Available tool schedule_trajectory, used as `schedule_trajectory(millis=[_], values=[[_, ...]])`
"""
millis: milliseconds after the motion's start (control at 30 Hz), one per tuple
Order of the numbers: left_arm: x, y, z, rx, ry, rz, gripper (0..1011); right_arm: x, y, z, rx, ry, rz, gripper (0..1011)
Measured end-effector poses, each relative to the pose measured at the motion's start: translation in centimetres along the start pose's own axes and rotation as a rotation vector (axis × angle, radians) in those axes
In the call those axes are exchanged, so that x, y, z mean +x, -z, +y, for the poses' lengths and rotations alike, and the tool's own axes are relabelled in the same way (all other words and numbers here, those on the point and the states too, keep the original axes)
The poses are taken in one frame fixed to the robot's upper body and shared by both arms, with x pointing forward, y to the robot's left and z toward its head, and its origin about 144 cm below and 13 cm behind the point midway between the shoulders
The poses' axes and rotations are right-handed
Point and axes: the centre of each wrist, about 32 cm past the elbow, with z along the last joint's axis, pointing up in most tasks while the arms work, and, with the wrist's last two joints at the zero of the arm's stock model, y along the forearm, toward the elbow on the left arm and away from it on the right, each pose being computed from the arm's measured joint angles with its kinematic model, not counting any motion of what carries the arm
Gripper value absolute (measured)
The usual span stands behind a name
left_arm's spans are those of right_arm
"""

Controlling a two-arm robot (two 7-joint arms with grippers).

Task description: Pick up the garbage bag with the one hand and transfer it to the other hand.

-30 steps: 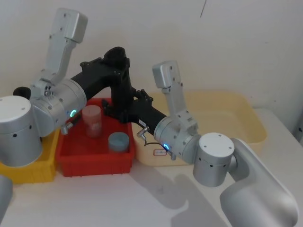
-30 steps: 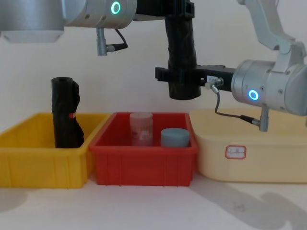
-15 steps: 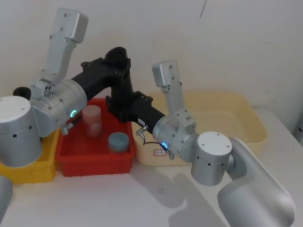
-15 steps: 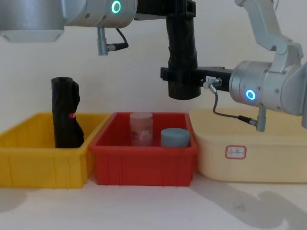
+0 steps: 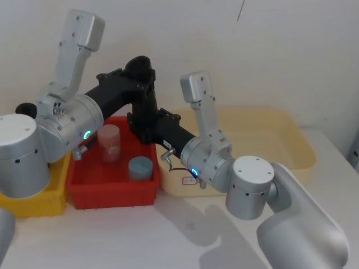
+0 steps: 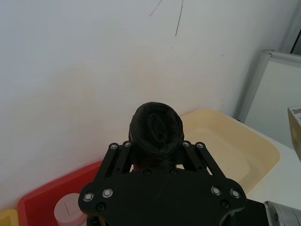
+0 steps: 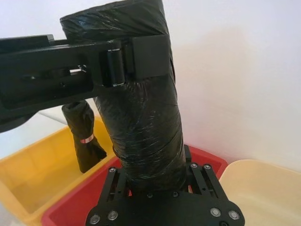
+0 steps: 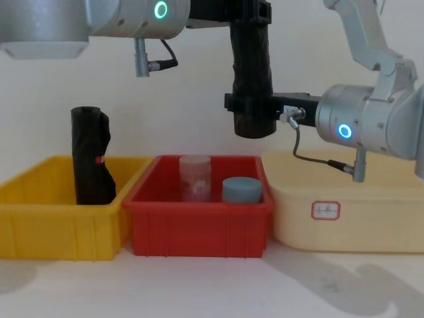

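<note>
The garbage bag (image 8: 252, 59) is a black roll held upright in the air above the red bin (image 8: 199, 228). My left gripper (image 8: 250, 14) is shut on its upper part, reaching in from the left. Coming from the right, my right gripper (image 8: 250, 114) is closed around the roll's lower end. In the right wrist view the garbage bag (image 7: 141, 127) rises between my own fingers, with the left gripper (image 7: 136, 56) clamped across it higher up. The left wrist view looks down on the roll's top (image 6: 156, 125).
A second black roll (image 8: 89, 156) stands in the yellow bin (image 8: 53, 228) at the left. The red bin holds a translucent cup (image 8: 195, 177) and a blue-grey lid (image 8: 242, 190). A cream tub (image 8: 351, 212) sits at the right. A wall stands close behind.
The right arm has shifted left toward the roll and its fingers have drawn in around the lower end. The left gripper and the roll have stayed put.
</note>
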Motion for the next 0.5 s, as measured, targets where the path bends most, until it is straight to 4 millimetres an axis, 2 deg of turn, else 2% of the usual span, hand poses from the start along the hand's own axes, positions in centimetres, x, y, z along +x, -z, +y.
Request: schedule_trajectory(millis=[33, 267, 333, 367, 500], values=[[0.00, 0.00, 0.00, 0.000, 0.000, 0.000, 386, 0.00, 0.00, 0.00, 0.000, 0.000, 0.000, 522], [-0.01, -0.02, 0.01, -0.001, 0.001, 0.001, 605, 0.05, 0.09, -0.01, 0.006, 0.010, 0.014, 521], [-0.01, -0.02, 0.01, -0.001, 0.001, 0.001, 637, 0.07, 0.10, -0.02, 0.009, 0.016, 0.019, 521], [0.00, -0.03, 0.02, -0.001, 0.001, 0.001, 693, 0.10, 0.10, -0.04, 0.011, 0.020, 0.023, 521], [0.06, -0.05, 0.11, -0.002, -0.001, 0.002, 814, 0.26, -0.06, -0.17, 0.023, 0.044, 0.039, 521]])
